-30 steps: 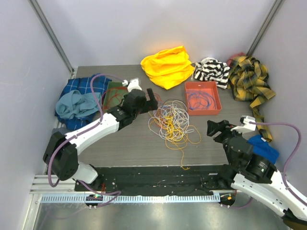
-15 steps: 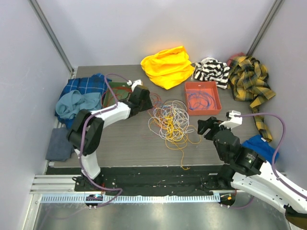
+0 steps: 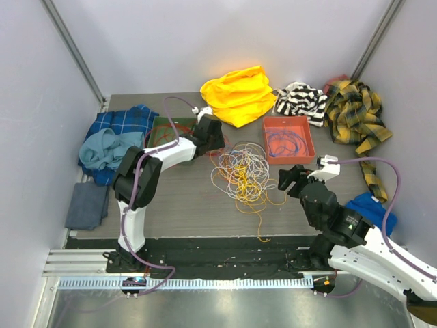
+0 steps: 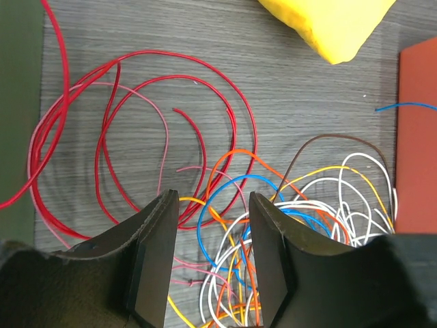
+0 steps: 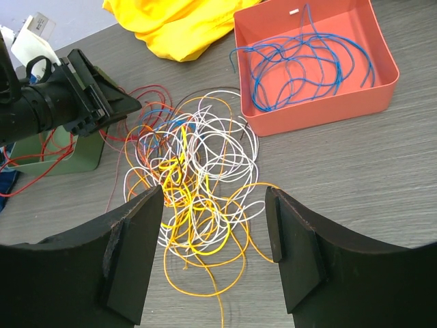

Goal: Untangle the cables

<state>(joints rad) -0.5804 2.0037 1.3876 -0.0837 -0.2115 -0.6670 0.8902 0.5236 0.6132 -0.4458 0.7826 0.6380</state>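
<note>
Left gripper (image 4: 210,201) half open, empty, above red loops. Right gripper (image 5: 213,198) wide open, empty. Thin multicoloured wire cables (image 3: 246,171) heaped mid-table, at 8 o'clock of shallow orange plastic tray (image 3: 290,159). Probably light, springy and snag-prone, so pinch one outlying loop.

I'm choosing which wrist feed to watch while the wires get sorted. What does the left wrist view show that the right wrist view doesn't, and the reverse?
Left wrist only: a close look at the red cable loops spread on the table beside the pile, one loose end inside them, framed by the left jaws, which stand apart with nothing gripped.
Right wrist only: the whole orange tray with blue cables in it, and the left arm seen from outside.
Both: the tangled pile, the yellow cloth and the green tray.
</note>
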